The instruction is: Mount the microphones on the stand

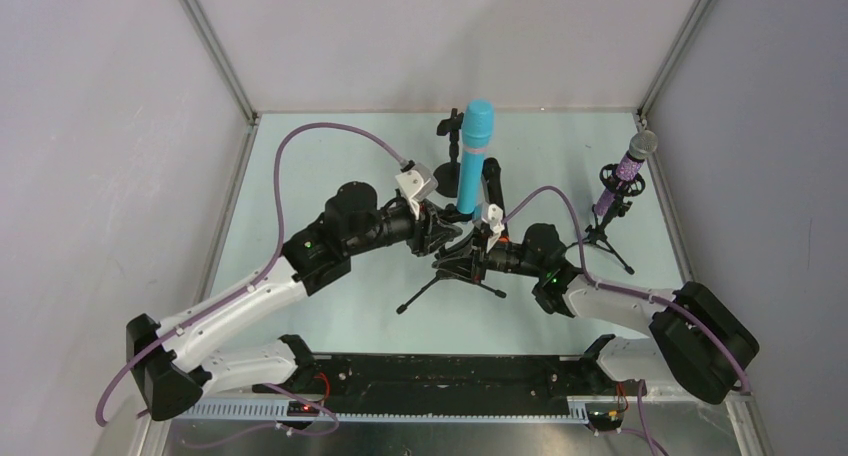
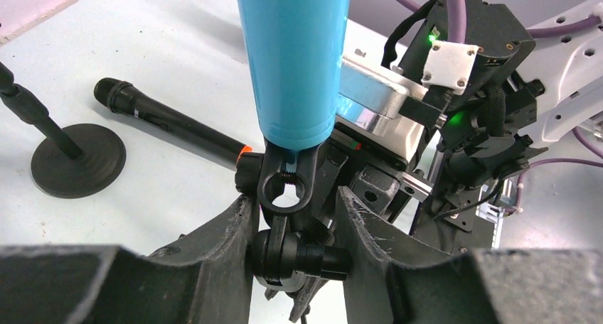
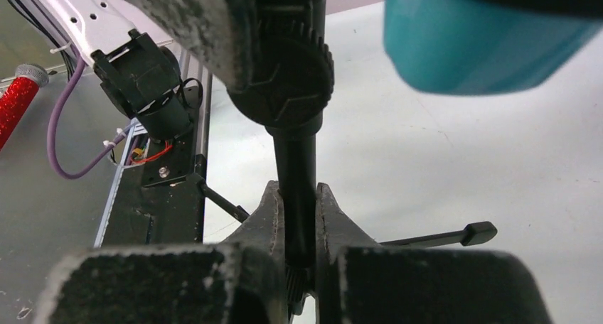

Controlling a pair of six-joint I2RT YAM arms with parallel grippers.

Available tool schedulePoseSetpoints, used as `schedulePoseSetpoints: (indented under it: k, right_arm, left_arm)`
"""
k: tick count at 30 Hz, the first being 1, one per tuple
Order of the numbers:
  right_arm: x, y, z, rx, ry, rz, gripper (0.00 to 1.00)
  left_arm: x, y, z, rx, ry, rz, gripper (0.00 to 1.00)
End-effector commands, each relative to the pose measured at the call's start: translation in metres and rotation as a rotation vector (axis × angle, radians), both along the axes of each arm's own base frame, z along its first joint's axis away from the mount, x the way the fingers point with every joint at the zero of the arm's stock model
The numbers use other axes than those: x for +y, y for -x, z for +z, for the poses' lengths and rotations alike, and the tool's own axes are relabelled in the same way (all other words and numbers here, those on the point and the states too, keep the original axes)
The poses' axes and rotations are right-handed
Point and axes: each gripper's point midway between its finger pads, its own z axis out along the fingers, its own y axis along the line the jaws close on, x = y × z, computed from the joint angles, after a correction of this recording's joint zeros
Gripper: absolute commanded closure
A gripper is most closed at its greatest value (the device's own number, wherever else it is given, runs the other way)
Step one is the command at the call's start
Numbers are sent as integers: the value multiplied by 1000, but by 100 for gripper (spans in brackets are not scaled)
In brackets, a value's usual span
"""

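Note:
The cyan microphone (image 1: 476, 146) stands upright in the clip of a black tripod stand (image 1: 420, 296) at the table's centre. My left gripper (image 2: 295, 196) is shut on the stand's swivel knob (image 2: 313, 256), just below the clip ring and the cyan mic's base (image 2: 295, 54). My right gripper (image 3: 299, 189) is shut on the stand's pole (image 3: 295, 153), lower down. The black microphone (image 2: 163, 121) with the orange end lies flat on the table behind. The glittery purple microphone (image 1: 630, 166) sits tilted in a second tripod stand (image 1: 610, 241) at the right.
A third stand with a round base (image 1: 450, 181) is at the back centre, its clip holding nothing. Both arms crowd the middle, with purple cables looping over them. A red glittery stick (image 3: 14, 104) lies beyond the black rail in the right wrist view.

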Motion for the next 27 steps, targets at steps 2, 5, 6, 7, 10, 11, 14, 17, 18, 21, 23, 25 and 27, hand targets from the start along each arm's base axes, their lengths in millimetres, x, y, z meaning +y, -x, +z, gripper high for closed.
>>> schedulePoseSetpoints:
  k: [2, 5, 6, 7, 10, 11, 14, 17, 18, 21, 23, 25, 27]
  right_arm:
    - [-1, -12, -9, 57, 24, -47, 100]
    - [-1, -11, -14, 63, 41, -43, 100]
    - [-1, -11, -15, 64, 44, -42, 100]
    - [-1, -11, -16, 68, 49, -43, 100]
    - [-2, -14, -20, 75, 58, -59, 100]
    - [-2, -14, -21, 78, 63, -64, 100]
    - [-4, -19, -25, 86, 77, -105, 100]
    - [-6, -24, -29, 92, 95, -154, 100]
    - [-6, -25, -28, 88, 97, -176, 100]
    - [-7, -29, -29, 87, 110, -222, 100]
    - [-8, -31, -29, 86, 114, -252, 100]
    - [-8, -31, -29, 88, 114, -262, 100]
    - [-8, -30, -27, 89, 109, -261, 100]
  left_arm:
    - [-5, 15, 72, -149, 155, -69, 100]
    - [-4, 16, 80, -163, 170, -72, 100]
    - [-4, 17, 82, -164, 175, -72, 100]
    - [-3, 17, 86, -168, 181, -68, 100]
    - [-1, 14, 94, -161, 202, -42, 100]
    - [0, 14, 99, -164, 211, -35, 100]
    - [7, 7, 109, -157, 239, 31, 100]
    - [15, -2, 119, -152, 267, 107, 100]
    - [20, -7, 123, -146, 281, 150, 100]
    - [28, -17, 126, -112, 309, 232, 100]
    - [36, -28, 127, -89, 330, 318, 100]
    - [37, -32, 126, -68, 340, 344, 100]
    - [33, -32, 124, -57, 337, 334, 100]
